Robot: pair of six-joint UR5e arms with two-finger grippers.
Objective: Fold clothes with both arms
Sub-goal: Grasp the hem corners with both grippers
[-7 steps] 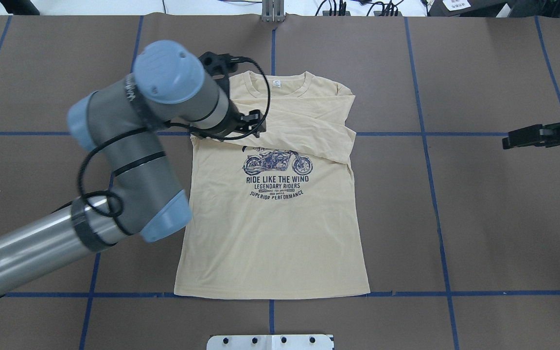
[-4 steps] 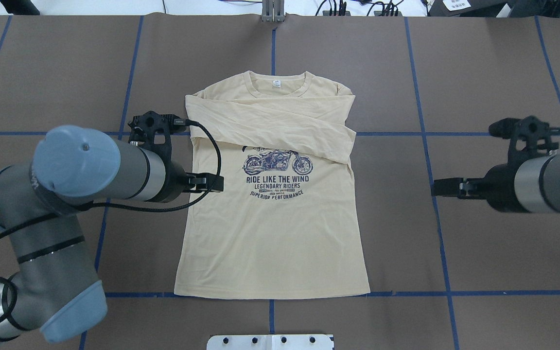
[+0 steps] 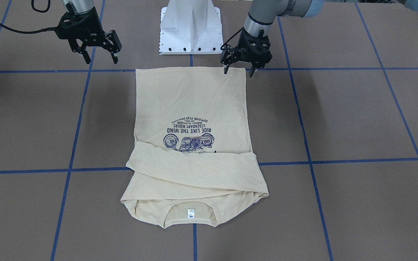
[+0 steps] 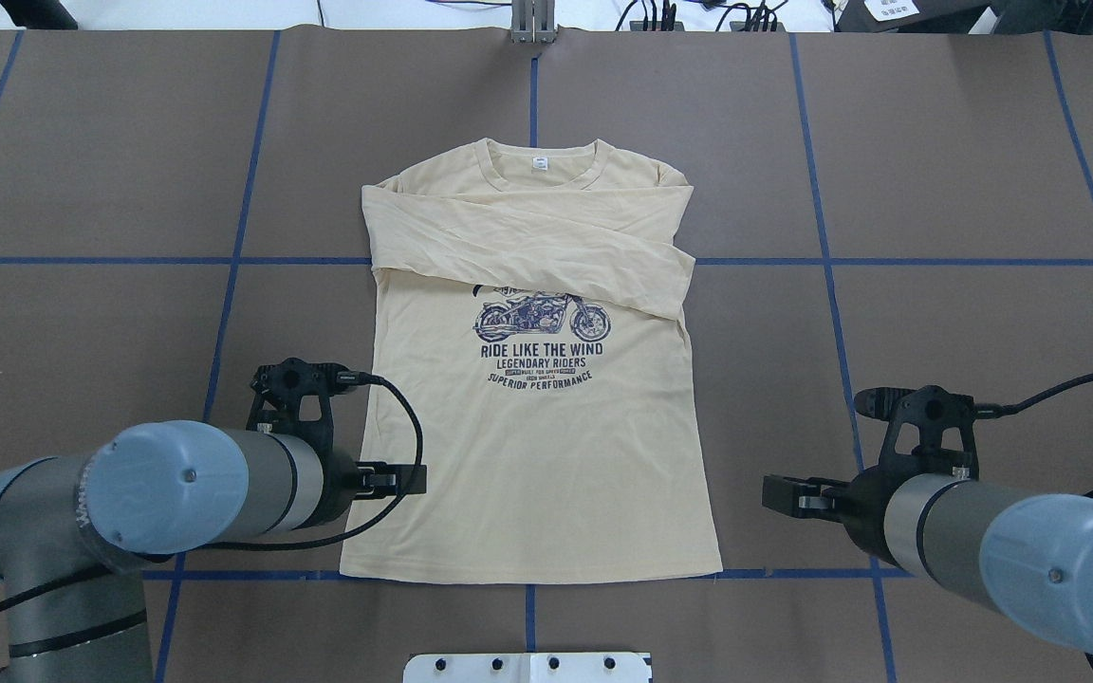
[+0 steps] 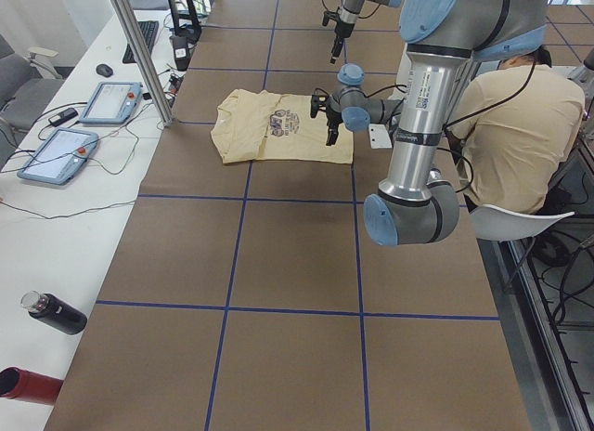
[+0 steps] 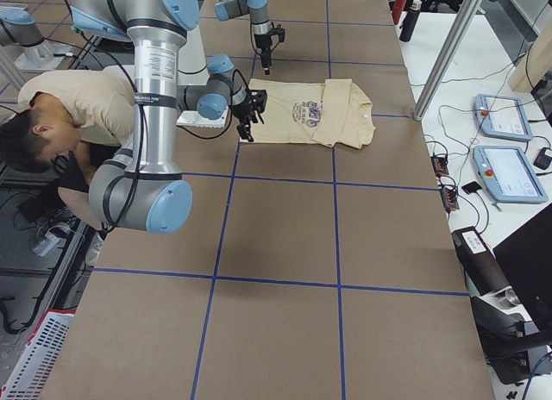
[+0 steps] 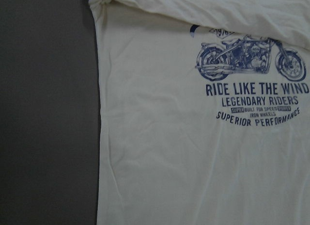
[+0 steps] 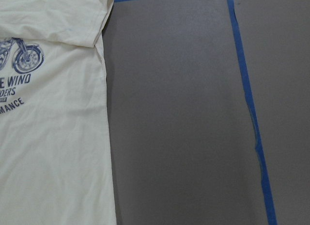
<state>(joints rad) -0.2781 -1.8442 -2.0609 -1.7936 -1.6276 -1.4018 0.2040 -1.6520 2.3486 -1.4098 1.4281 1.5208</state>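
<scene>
The cream-yellow T-shirt (image 4: pixel 532 436) lies flat with the navy motorcycle print (image 4: pixel 542 318) facing up. Both long sleeves are folded across the chest, and the white neck label (image 4: pixel 539 162) is at the far end. My left gripper (image 4: pixel 409 479) is open and empty. It hovers over the shirt's left edge near the hem, and in the front-facing view (image 3: pixel 238 71) it is above the hem corner. My right gripper (image 4: pixel 779 496) is open and empty, beside the shirt's right edge and off the cloth; it also shows in the front-facing view (image 3: pixel 100 58). The left wrist view shows the shirt (image 7: pixel 193 152) and the right wrist view shows its edge (image 8: pixel 53 137).
The brown table (image 4: pixel 983 190) carries a grid of blue tape lines (image 4: pixel 826 261). The white pedestal base (image 3: pixel 191 29) stands just behind the hem. A seated person (image 5: pixel 515 124) is behind the robot. Teach pendants (image 5: pixel 111 101) and a metal post (image 5: pixel 139 50) are along the far side.
Both arms swung back toward the robot's side. The left gripper went from the shirt's shoulder to its lower left edge. The right gripper came in beside the lower right edge. The shirt has not moved.
</scene>
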